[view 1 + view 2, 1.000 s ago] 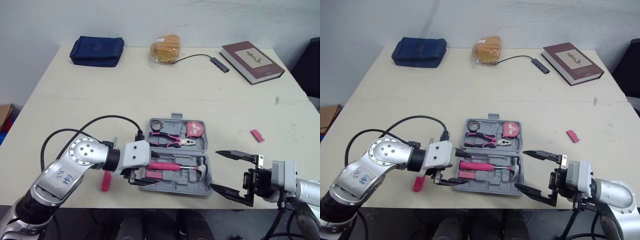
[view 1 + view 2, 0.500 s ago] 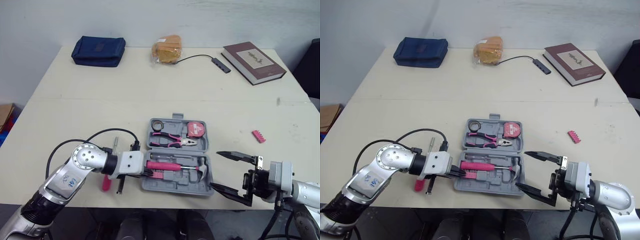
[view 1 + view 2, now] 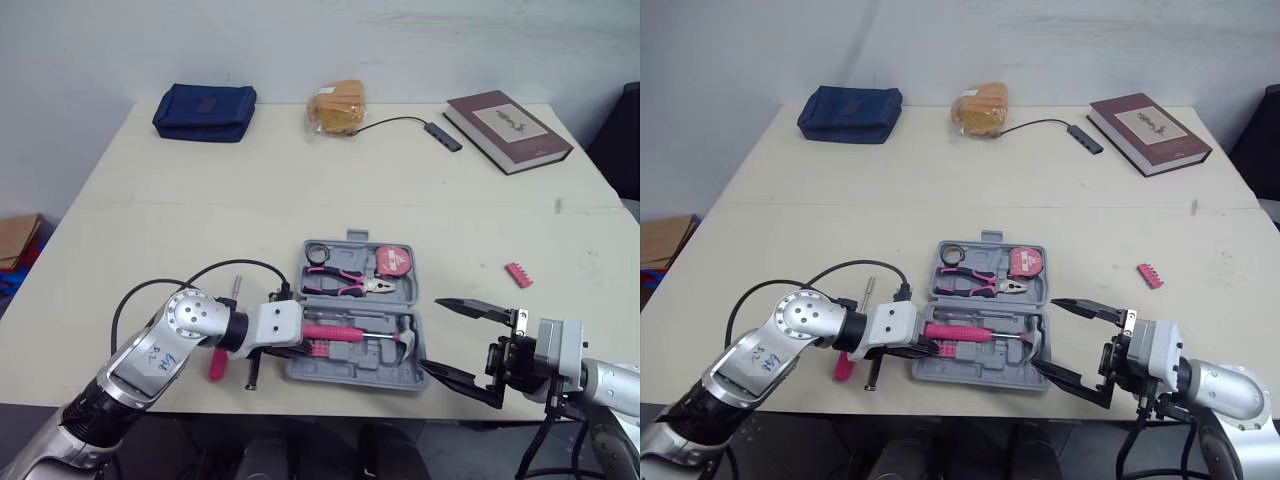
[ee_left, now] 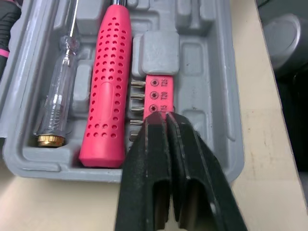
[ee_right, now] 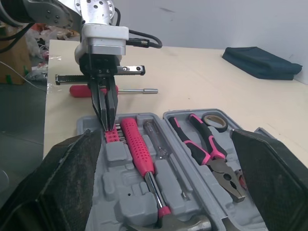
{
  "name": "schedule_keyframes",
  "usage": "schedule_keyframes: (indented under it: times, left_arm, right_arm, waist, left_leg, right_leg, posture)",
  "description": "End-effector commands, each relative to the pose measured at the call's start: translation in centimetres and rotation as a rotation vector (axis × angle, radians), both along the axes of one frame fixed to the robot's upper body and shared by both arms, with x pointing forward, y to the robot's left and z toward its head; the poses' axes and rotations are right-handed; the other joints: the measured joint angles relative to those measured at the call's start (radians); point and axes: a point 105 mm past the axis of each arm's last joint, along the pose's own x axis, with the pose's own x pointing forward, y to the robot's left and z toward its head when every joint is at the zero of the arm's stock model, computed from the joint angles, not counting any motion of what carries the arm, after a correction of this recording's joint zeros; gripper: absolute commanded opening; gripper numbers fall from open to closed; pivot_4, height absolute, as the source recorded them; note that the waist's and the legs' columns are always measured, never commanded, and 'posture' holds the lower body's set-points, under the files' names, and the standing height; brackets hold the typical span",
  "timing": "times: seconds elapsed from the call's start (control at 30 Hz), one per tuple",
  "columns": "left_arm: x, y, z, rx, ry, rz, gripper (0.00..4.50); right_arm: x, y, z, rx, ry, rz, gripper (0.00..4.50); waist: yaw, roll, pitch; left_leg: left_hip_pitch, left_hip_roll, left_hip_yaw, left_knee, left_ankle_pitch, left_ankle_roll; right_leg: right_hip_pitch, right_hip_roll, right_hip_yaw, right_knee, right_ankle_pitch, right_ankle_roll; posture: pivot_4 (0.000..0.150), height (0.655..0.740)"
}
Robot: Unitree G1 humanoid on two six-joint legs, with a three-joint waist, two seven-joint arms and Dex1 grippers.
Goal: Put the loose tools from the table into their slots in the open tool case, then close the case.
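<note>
left gripper (image 4: 168, 120), fingers together, tips on the pink bit holder (image 4: 155, 91) in the case (image 3: 400, 378), lower centre of frame. an off-centre push might tip the holder or slide the case. right gripper (image 3: 430, 334) gapes wide by the case's right rim and could nudge it. screwdriver (image 3: 215, 362) and bit strip (image 3: 517, 273) lie loose on the table (image 3: 150, 200).
</note>
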Motion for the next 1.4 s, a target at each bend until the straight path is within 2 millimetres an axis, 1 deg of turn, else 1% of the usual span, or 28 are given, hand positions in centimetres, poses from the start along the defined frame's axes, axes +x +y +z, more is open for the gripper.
schedule_keyframes:
  times: [0.03, 0.1, 0.13, 0.2, 0.27, 0.3, 0.33, 0.37, 0.4, 0.43, 0.5, 0.53, 0.57, 0.6, 0.67, 0.77, 0.8, 0.87, 1.0, 1.1, 1.17, 1.2, 1.23, 1.27, 1.33, 1.4]
  left_arm:
    - [1.1, 0.8, 3.1, -0.251, -0.088, 0.048, 0.30]
    - [2.2, 2.5, 4.1, -0.312, -0.170, 0.122, 0.83]
    - [2.5, 3.0, 4.4, -0.332, -0.193, 0.139, 1.36]
    - [3.6, 7.4, 5.0, -0.347, -0.254, 0.286, 2.13]
    - [4.3, 11.8, 5.2, -0.311, -0.320, 0.422, 3.05]
    - [4.6, 14.2, 5.2, -0.300, -0.344, 0.501, 3.43]
    - [4.6, 16.9, 5.2, -0.294, -0.361, 0.601, 3.83]
    - [4.4, 18.9, 5.2, -0.297, -0.371, 0.674, 4.31]
    - [4.0, 20.3, 5.1, -0.298, -0.371, 0.725, 4.42]
    - [3.4, 21.4, 4.8, -0.287, -0.367, 0.766, 4.42]
    - [2.3, 23.3, 4.4, -0.284, -0.360, 0.849, 4.42]
    - [1.9, 23.9, 4.3, -0.281, -0.362, 0.879, 4.42]
    - [1.0, 25.6, 4.0, -0.273, -0.369, 0.955, 4.42]
    - [0.3, 26.7, 3.8, -0.265, -0.375, 1.006, 4.42]
    - [-1.5, 29.2, 2.8, -0.243, -0.370, 1.122, 4.42]
    - [-3.3, 31.3, 1.6, -0.220, -0.359, 1.222, 4.42]
    - [-3.8, 31.7, 1.3, -0.217, -0.354, 1.246, 4.42]
    - [-4.3, 31.9, 1.0, -0.222, -0.351, 1.267, 4.42]
    - [-3.5, 30.6, 1.8, -0.286, -0.369, 1.231, 4.42]
    - [-2.1, 28.4, 2.6, -0.308, -0.384, 1.138, 4.42]
    - [-1.0, 26.7, 3.4, -0.320, -0.401, 1.064, 4.42]
    - [-0.5, 25.9, 3.8, -0.332, -0.403, 1.034, 4.42]
    - [-0.2, 25.5, 4.0, -0.341, -0.403, 1.016, 4.42]
    - [0.4, 24.4, 4.6, -0.357, -0.406, 0.969, 4.42]
    - [1.5, 21.5, 6.0, -0.404, -0.403, 0.847, 4.42]
    - [2.2, 18.5, 7.2, -0.447, -0.368, 0.738, 4.42]
  right_arm:
    - [0.1, -1.8, 1.7, -0.027, -0.064, -0.085, 4.50]
    - [-0.1, -3.0, 1.9, -0.029, -0.071, -0.139, 4.50]
    - [-0.2, -3.3, 1.9, -0.029, -0.072, -0.155, 4.50]
    - [-0.7, -5.9, 1.4, -0.035, -0.090, -0.284, 4.50]
    - [-1.3, -8.2, 0.9, -0.053, -0.105, -0.409, 4.50]
    - [-1.5, -9.3, 0.8, -0.049, -0.120, -0.471, 4.50]
    - [-1.7, -10.7, 0.7, -0.033, -0.139, -0.556, 4.50]
    - [-1.9, -11.9, 0.6, -0.020, -0.153, -0.626, 4.50]
    - [-2.2, -13.1, 0.4, -0.020, -0.163, -0.691, 4.50]
    - [-2.7, -14.5, 0.0, -0.025, -0.162, -0.764, 4.50]
    - [-3.6, -17.7, -0.1, -0.005, -0.189, -0.933, 4.50]
    - [-4.0, -18.7, -0.1, 0.006, -0.202, -0.991, 4.50]
    - [-4.9, -19.9, -0.7, 0.009, -0.196, -1.057, 4.50]
    - [-5.5, -20.6, -1.1, 0.008, -0.188, -1.095, 4.50]
    - [-6.9, -21.7, -2.8, -0.007, -0.137, -1.161, 4.50]
    - [-8.2, -22.9, -4.9, -0.015, -0.062, -1.241, 4.50]
    - [-8.7, -23.1, -5.7, -0.028, -0.033, -1.254, 4.50]
    - [-9.0, -23.3, -6.5, -0.040, -0.007, -1.260, 4.50]
    - [-7.6, -22.9, -5.8, -0.014, -0.037, -1.220, 4.50]
    - [-4.9, -22.0, -4.5, 0.058, -0.051, -1.163, 4.50]
    - [-2.2, -20.8, -3.5, 0.088, -0.038, -1.110, 4.50]
    - [-1.1, -20.4, -3.0, 0.092, -0.028, -1.100, 4.50]
    - [-0.4, -20.1, -2.7, 0.093, -0.020, -1.097, 4.50]
    - [0.8, -19.4, -2.1, 0.109, -0.010, -1.069, 4.50]
    - [2.9, -17.0, -1.0, 0.130, 0.016, -0.944, 4.50]
    - [4.7, -14.8, -0.8, 0.140, 0.079, -0.814, 4.50]
  waist:
    - [-0.002, -0.007, 0.004]
    - [-0.004, -0.010, 0.006]
    - [-0.004, -0.010, 0.006]
    - [-0.005, -0.009, 0.005]
    - [-0.007, -0.009, 0.005]
    - [-0.009, -0.009, 0.005]
    - [-0.009, -0.009, 0.005]
    - [-0.010, -0.010, 0.006]
    - [-0.013, -0.010, 0.006]
    - [-0.016, -0.010, 0.006]
    - [-0.025, -0.009, 0.006]
    - [-0.025, -0.009, 0.006]
    - [-0.025, -0.009, 0.006]
    - [-0.027, -0.009, 0.006]
    - [-0.031, -0.009, 0.006]
    - [-0.034, -0.010, 0.006]
    - [-0.035, -0.010, 0.005]
    - [-0.037, -0.009, 0.005]
    - [-0.047, -0.009, 0.005]
    - [-0.056, -0.009, 0.004]
    - [-0.057, -0.009, 0.004]
    - [-0.057, -0.009, 0.004]
    - [-0.058, -0.008, 0.004]
    - [-0.058, -0.008, 0.004]
    - [-0.057, -0.008, 0.004]
    - [-0.057, -0.008, 0.004]
  left_leg:
    - [-0.003, 0.001, 0.000, 0.000, 0.000, 0.000]
    - [-0.007, 0.002, -0.001, 0.001, 0.003, -0.005]
    - [-0.007, 0.002, -0.001, 0.001, 0.003, -0.006]
    - [-0.007, 0.001, -0.001, 0.001, 0.003, -0.006]
    - [-0.007, 0.002, 0.000, 0.000, 0.003, -0.006]
    - [-0.007, 0.002, 0.000, 0.000, 0.003, -0.006]
    - [-0.007, 0.002, 0.001, 0.000, 0.003, -0.005]
    - [-0.007, 0.002, 0.001, -0.001, 0.002, -0.004]
    - [-0.007, 0.002, 0.001, -0.001, 0.001, -0.002]
    - [-0.007, 0.002, 0.001, -0.001, 0.000, -0.001]
    - [-0.006, 0.002, 0.002, -0.001, -0.003, -0.001]
    - [-0.006, 0.002, 0.002, -0.002, -0.003, -0.002]
    - [-0.006, 0.002, 0.002, -0.002, -0.003, -0.004]
    - [-0.006, 0.003, 0.002, -0.002, -0.003, -0.006]
    - [-0.007, 0.005, 0.002, -0.005, -0.003, -0.008]
    - [-0.002, 0.007, 0.005, -0.013, -0.004, -0.008]
    - [-0.001, 0.006, 0.005, -0.015, -0.005, -0.009]
    - [0.000, 0.007, 0.005, -0.015, -0.005, -0.012]
    - [0.001, 0.008, 0.005, -0.016, -0.004, -0.013]
    - [0.001, 0.009, 0.005, -0.016, -0.003, -0.014]
    - [0.001, 0.009, 0.005, -0.016, -0.003, -0.014]
    - [0.001, 0.009, 0.005, -0.016, -0.003, -0.015]
    - [0.001, 0.009, 0.005, -0.016, -0.003, -0.015]
    - [0.001, 0.008, 0.005, -0.016, -0.002, -0.015]
    - [0.000, 0.009, 0.005, -0.017, -0.001, -0.016]
    - [-0.001, 0.009, 0.005, -0.017, 0.004, -0.017]
  right_leg:
    - [-0.003, 0.000, 0.000, 0.000, 0.000, 0.001]
    - [-0.007, 0.001, -0.001, 0.001, 0.000, 0.001]
    - [-0.008, 0.002, -0.001, 0.001, 0.000, 0.001]
    - [-0.008, 0.002, -0.002, 0.001, 0.000, 0.001]
    - [-0.008, 0.002, -0.002, 0.000, 0.000, 0.001]
    - [-0.008, 0.003, -0.002, 0.000, 0.000, 0.001]
    - [-0.008, 0.003, -0.001, 0.000, 0.000, 0.001]
    - [-0.008, 0.003, -0.001, 0.000, 0.000, 0.001]
    - [-0.008, 0.003, -0.001, 0.000, 0.000, 0.001]
    - [-0.008, 0.002, -0.001, 0.000, 0.000, 0.001]
    - [-0.008, 0.000, 0.000, -0.001, 0.001, 0.001]
    - [-0.008, -0.001, 0.000, -0.003, 0.001, 0.001]
    - [-0.008, -0.002, 0.000, -0.003, 0.001, 0.001]
    - [-0.008, -0.003, 0.000, -0.004, 0.000, 0.001]
    - [-0.008, -0.003, -0.001, -0.007, 0.000, 0.001]
    - [-0.008, -0.001, 0.000, -0.009, -0.001, -0.001]
    - [-0.008, -0.001, 0.000, -0.009, -0.001, -0.001]
    - [-0.008, 0.000, 0.000, -0.009, -0.001, -0.002]
    - [-0.007, 0.000, 0.001, -0.008, 0.000, -0.004]
    - [-0.007, 0.000, 0.002, -0.008, 0.001, -0.005]
    - [-0.007, 0.000, 0.003, -0.008, 0.001, -0.005]
    - [-0.008, 0.000, 0.003, -0.008, 0.001, -0.005]
    - [-0.008, 0.000, 0.003, -0.007, 0.000, -0.005]
    - [-0.008, 0.000, 0.003, -0.007, 0.000, -0.005]
    - [-0.009, 0.001, 0.002, -0.006, 0.000, -0.006]
    - [-0.009, 0.002, 0.000, -0.006, 0.000, -0.006]
  posture:
    - [0.150, 0.7400]
    - [0.150, 0.7400]
    - [0.150, 0.7400]
    - [0.150, 0.7400]
    - [0.150, 0.7400]
    - [0.150, 0.7400]
    - [0.150, 0.7400]
    - [0.150, 0.7400]
    - [0.150, 0.7400]
    - [0.150, 0.7400]
    - [0.150, 0.7400]
    - [0.150, 0.7400]
    - [0.150, 0.7400]
    - [0.150, 0.7400]
    - [0.150, 0.7400]
    - [0.150, 0.7400]
    - [0.150, 0.7400]
    - [0.150, 0.7400]
    - [0.150, 0.7400]
    - [0.150, 0.7400]
    - [0.150, 0.7400]
    - [0.150, 0.7400]
    - [0.150, 0.7400]
    - [0.150, 0.7400]
    - [0.150, 0.7400]
    - [0.150, 0.7400]
